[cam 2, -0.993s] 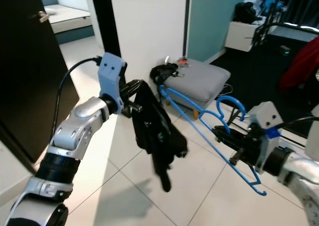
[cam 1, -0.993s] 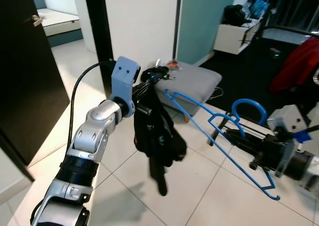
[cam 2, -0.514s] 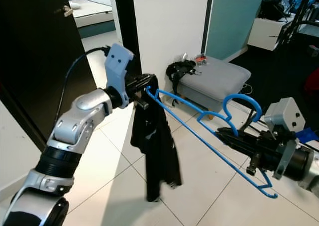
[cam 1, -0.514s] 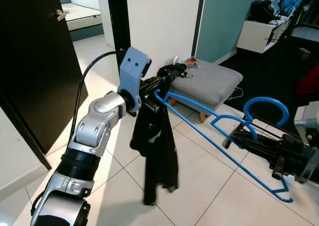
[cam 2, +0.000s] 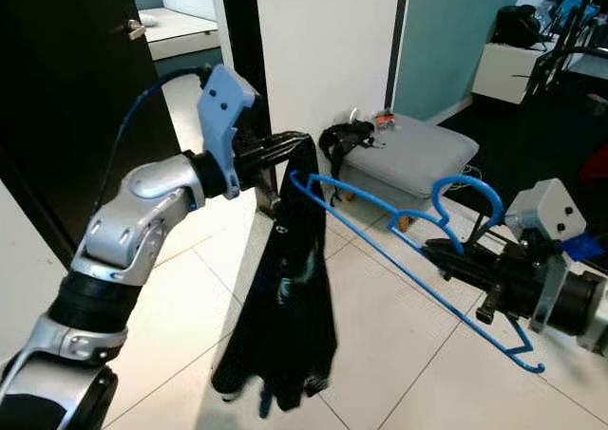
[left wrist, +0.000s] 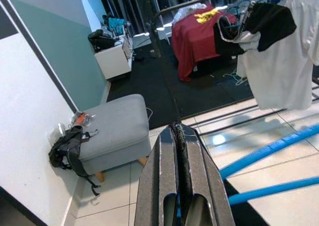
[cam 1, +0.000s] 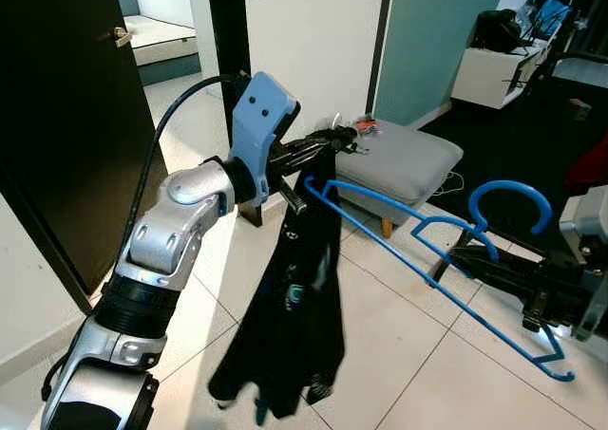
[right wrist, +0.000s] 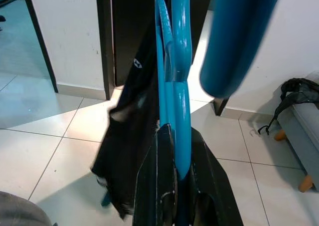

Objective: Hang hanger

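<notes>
1. Blue hanger point(cam 1: 427, 259), near right: right gripper point(cam 2: 456, 257) clamped on its neck; keep it level.
2. Black garment point(cam 1: 294, 307), centre: left gripper point(cam 1: 332, 145) pinched shut on its top; feed the hanger tip into the opening.
3. Grey stool point(cam 1: 399, 159), far.

Black fingers point(right wrist: 149, 186) at bottom centre clamp the blue hanger point(right wrist: 179, 86), which runs up the frame; a black garment point(right wrist: 129, 141) hangs left of it.
</notes>
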Robot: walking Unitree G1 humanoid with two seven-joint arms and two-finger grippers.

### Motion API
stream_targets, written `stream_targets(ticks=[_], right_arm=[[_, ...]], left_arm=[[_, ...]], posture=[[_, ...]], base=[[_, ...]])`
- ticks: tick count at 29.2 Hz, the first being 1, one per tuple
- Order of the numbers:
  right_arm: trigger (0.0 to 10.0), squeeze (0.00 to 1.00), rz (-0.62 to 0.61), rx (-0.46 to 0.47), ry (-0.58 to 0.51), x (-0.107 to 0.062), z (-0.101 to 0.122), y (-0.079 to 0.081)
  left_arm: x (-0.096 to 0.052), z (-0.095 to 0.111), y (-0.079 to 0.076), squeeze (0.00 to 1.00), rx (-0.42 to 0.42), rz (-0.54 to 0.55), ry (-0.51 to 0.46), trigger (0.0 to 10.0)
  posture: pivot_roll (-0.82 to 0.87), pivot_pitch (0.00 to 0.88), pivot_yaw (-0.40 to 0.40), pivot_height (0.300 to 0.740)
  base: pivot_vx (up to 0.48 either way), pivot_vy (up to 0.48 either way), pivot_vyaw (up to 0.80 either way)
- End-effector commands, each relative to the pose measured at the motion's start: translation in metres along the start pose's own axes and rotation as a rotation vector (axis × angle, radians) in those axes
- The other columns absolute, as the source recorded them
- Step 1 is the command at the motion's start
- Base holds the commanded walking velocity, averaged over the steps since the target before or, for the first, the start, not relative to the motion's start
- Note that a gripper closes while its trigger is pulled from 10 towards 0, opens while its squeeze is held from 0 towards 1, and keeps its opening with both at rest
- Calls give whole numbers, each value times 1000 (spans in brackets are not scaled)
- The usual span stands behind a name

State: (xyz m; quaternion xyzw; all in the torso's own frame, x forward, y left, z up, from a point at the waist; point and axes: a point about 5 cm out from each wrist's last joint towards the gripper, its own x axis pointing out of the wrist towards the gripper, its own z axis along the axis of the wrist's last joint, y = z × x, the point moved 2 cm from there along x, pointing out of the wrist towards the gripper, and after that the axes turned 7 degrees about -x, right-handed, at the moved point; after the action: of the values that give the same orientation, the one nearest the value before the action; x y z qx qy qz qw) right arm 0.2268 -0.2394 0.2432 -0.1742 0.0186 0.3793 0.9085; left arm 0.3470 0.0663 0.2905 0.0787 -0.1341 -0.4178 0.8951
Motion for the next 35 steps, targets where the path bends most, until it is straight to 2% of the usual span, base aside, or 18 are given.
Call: stream_targets(ticks=[1,3,5,13,14,15,16,18,20,24,27,35], right_arm=[[10000,0,-11,-22,-4,-4,7,-3],[10000,0,-11,-22,-4,-4,7,-3],[10000,0,2,-26,-4,-6,8,-2],[10000,0,41,-14,7,-9,7,3],[10000,0,63,-7,25,-11,4,6],[10000,0,81,-8,97,-16,-5,8],[10000,0,81,-8,97,-16,-5,8],[10000,0,53,-4,221,-27,-21,2],[10000,0,37,-11,248,-31,-24,-1],[10000,0,16,-15,240,-34,-21,-5],[10000,0,1,-34,180,-38,-7,-9],[10000,0,29,-41,142,-31,-2,-4]], left_arm=[[-4,-3,3,0,72,-1,26,10000],[-4,-3,3,0,72,-1,26,10000],[-5,-8,4,0,107,-2,55,10000],[-4,-7,-1,0,133,-32,51,10000],[-3,-6,-3,0,137,-43,43,10000],[-3,-3,-4,0,139,-52,26,10000],[-3,-3,-4,0,139,-52,26,10000],[-2,4,-8,0,152,-78,-13,10000],[-2,6,-11,0,163,-97,-28,10000],[-1,8,-14,0,186,-116,-43,10000],[-2,9,-19,0,251,-151,-62,10000],[-2,13,-25,0,265,-187,-88,10000]], posture=[[96,0,34,740],[96,0,34,740],[93,0,33,740],[92,0,33,740],[92,0,34,740],[92,0,33,740],[92,0,33,740],[92,0,33,740],[91,0,33,740],[91,0,34,740],[89,0,33,740],[92,0,32,740]], base=[[0,0,0],[0,0,0],[0,0,0],[0,0,0],[0,0,0],[0,0,0],[0,0,0],[0,0,0],[0,0,0],[0,0,0],[0,0,0],[0,0,0]])
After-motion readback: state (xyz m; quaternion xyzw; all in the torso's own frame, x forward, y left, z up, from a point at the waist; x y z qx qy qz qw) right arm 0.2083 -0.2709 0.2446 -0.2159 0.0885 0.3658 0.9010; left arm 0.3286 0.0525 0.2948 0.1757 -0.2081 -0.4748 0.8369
